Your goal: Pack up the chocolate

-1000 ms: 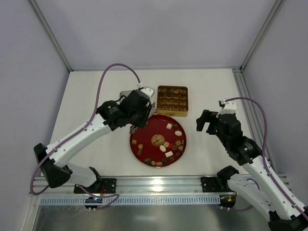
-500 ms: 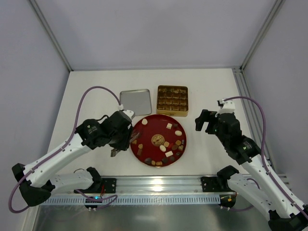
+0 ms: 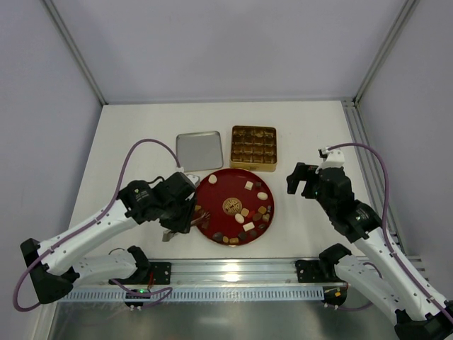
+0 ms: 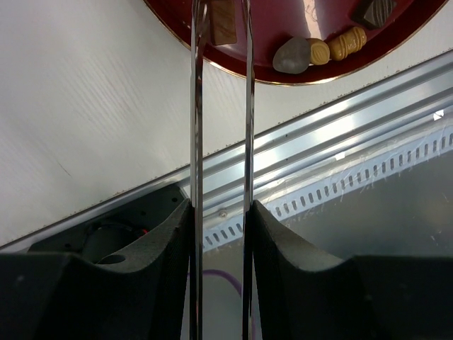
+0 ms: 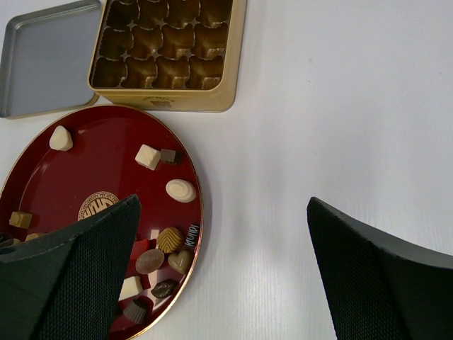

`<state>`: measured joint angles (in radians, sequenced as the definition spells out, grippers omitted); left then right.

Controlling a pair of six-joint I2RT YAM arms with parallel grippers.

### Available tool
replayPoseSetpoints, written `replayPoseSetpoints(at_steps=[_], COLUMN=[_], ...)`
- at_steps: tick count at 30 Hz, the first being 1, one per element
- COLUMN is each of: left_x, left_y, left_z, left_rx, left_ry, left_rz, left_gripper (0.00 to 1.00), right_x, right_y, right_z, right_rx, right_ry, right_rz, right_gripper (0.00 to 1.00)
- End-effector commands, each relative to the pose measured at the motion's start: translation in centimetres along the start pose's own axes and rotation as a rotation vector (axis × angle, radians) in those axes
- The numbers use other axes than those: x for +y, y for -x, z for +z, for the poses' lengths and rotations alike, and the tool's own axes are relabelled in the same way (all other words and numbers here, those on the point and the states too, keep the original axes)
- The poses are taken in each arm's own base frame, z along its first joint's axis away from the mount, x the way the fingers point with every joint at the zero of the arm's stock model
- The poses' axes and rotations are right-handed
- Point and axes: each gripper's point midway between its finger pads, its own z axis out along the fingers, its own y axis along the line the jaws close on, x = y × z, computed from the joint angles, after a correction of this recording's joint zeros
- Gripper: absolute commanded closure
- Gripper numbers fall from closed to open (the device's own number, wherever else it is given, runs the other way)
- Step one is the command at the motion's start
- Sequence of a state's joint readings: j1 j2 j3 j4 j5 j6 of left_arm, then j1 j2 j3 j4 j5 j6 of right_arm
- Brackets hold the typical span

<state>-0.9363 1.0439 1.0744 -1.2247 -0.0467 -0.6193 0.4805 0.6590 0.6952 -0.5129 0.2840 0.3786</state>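
Chocolate pieces [image 3: 244,212] in dark brown, caramel and cream lie scattered on a round red plate [image 3: 216,191]. My left gripper [image 3: 185,216] is at the plate's left edge, shut on a pair of thin metal tongs [image 4: 197,106]. In the left wrist view the two blades reach over the plate's rim [image 4: 283,74]. They stand on either side of a square caramel chocolate [image 4: 223,21], and I cannot tell whether they pinch it. My right gripper [image 3: 303,178] hangs open over bare table, right of the plate [image 5: 197,212], with nothing between its fingers.
A square gold tin [image 3: 253,147] with a grid of empty cups stands just behind the plate. Its grey lid [image 3: 199,151] lies flat to its left. The metal rail [image 3: 233,273] runs along the near edge, close to the left gripper.
My left arm has swung from beside the tin down to the plate's left edge, uncovering the lid, and the tongs now reach onto the plate. The right arm has not moved.
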Motion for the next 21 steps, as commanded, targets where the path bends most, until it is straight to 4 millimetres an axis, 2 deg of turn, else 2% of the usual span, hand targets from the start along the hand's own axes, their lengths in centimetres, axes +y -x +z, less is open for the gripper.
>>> replayPoseSetpoints(at_steps=[1,21], left_x=[-0.69,-0.25], left_y=[-0.38,-1.18], left_z=[-0.30,0.28], left_rx=[0.007,0.056], left_ry=[-0.040,0.007], left_rz=[-0.001,0.021], left_gripper=[0.63,0.63], right_x=[0.55,0.40], right_y=[1.37,1.26], right_z=[-0.23,-0.44], right_rx=[-0.050,-0.055], right_ry=[0.023,0.021], right_rz=[0.020,0.022], right_gripper=[0.00,0.00])
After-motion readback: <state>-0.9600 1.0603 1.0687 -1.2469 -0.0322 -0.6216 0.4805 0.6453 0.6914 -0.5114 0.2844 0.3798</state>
